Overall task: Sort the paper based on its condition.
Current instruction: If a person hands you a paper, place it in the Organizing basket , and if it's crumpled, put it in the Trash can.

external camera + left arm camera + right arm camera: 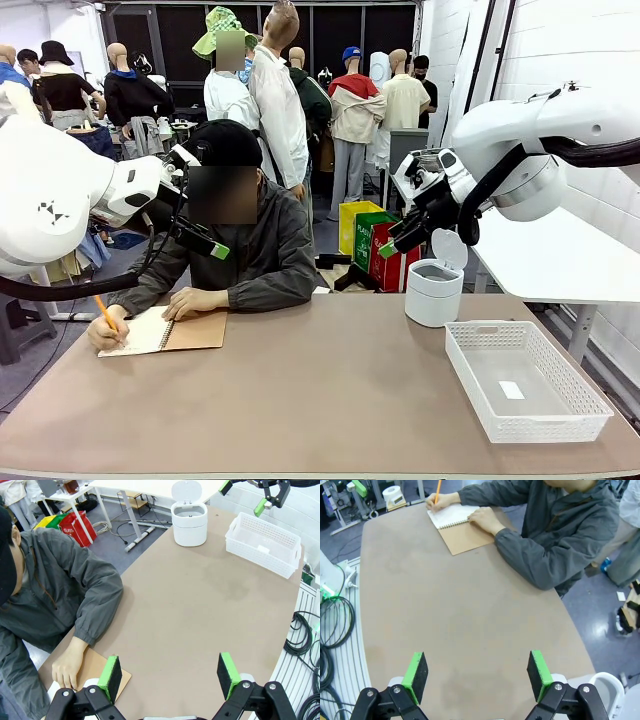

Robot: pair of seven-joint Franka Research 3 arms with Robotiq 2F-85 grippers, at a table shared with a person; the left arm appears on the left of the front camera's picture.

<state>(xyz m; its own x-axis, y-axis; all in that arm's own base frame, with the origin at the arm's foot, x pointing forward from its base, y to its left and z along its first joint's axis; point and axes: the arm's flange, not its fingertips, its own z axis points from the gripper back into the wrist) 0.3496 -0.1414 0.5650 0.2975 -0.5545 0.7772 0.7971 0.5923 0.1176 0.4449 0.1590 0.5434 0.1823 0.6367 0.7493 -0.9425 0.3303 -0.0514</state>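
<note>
White paper [140, 332]: thin flat page of open spiral notebook [197, 330] with tan card cover, at far-left part of table [320, 400], before seated person in grey jacket. Writing hand [107, 336] holds orange pencil [105, 312] on page; other hand [195, 302] rests on notebook. Rectangular white mesh basket [466, 375] near right edge; round white bin [433, 292], lid up, beyond it. Left claw [169, 667] wide, gripping nothing, raised over table; right claw [476, 667] likewise wide, unloaded. Table top matte brown, smooth. Grey floor, white wall at right.

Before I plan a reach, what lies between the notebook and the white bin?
Nothing: that stretch of table is bare, shown in the front view.
</note>
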